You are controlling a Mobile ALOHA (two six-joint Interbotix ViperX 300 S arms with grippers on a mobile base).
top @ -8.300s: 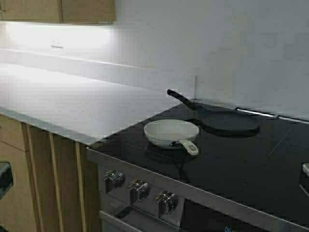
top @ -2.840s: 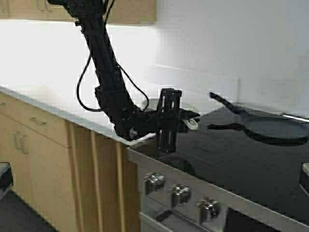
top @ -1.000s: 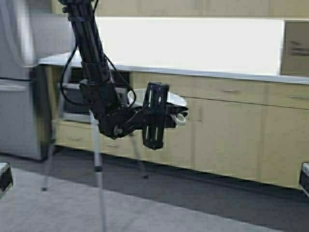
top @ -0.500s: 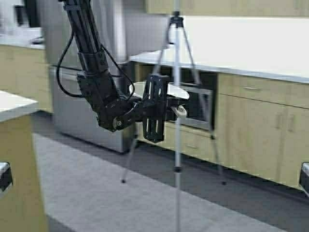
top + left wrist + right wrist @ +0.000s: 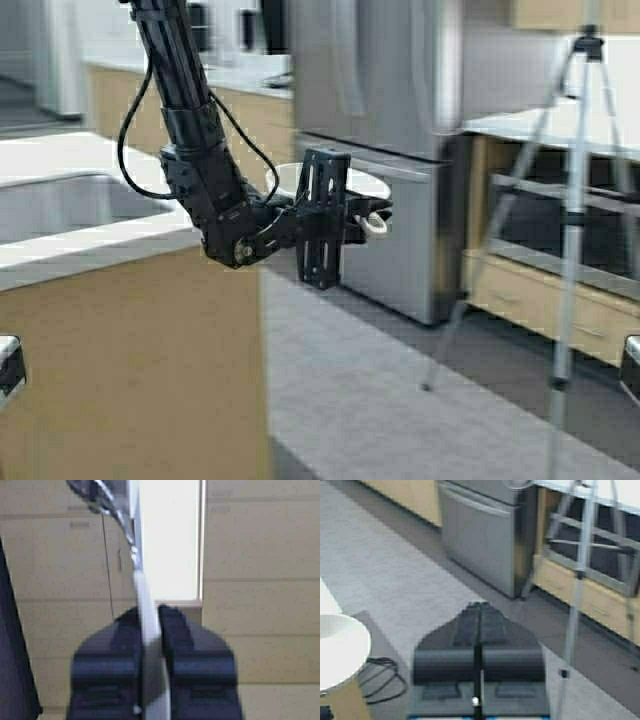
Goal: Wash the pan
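The cream-white pan [image 5: 363, 186] hangs in the air at mid-height, held level by its short pale handle [image 5: 373, 224]. My left gripper [image 5: 356, 218] is shut on that handle. In the left wrist view the pale handle [image 5: 144, 592] runs out from between the two dark fingers [image 5: 180, 635] of my left gripper [image 5: 149, 614], and the pan's edge [image 5: 102, 500] shows beyond it. My right gripper [image 5: 479, 606] is shut and empty, well above the floor, and shows only in the right wrist view.
A white counter [image 5: 100, 250] with a sunken sink [image 5: 60, 205] on a wooden cabinet [image 5: 120, 370] stands at my left front. Stainless appliances [image 5: 400, 150] are straight ahead. A tripod [image 5: 570, 250] stands at the right on grey floor [image 5: 380, 410].
The robot has driven and turned: the stove is gone from view, the tripod has slid right, and a sink counter has come in at the left. The left gripper still holds the pan.
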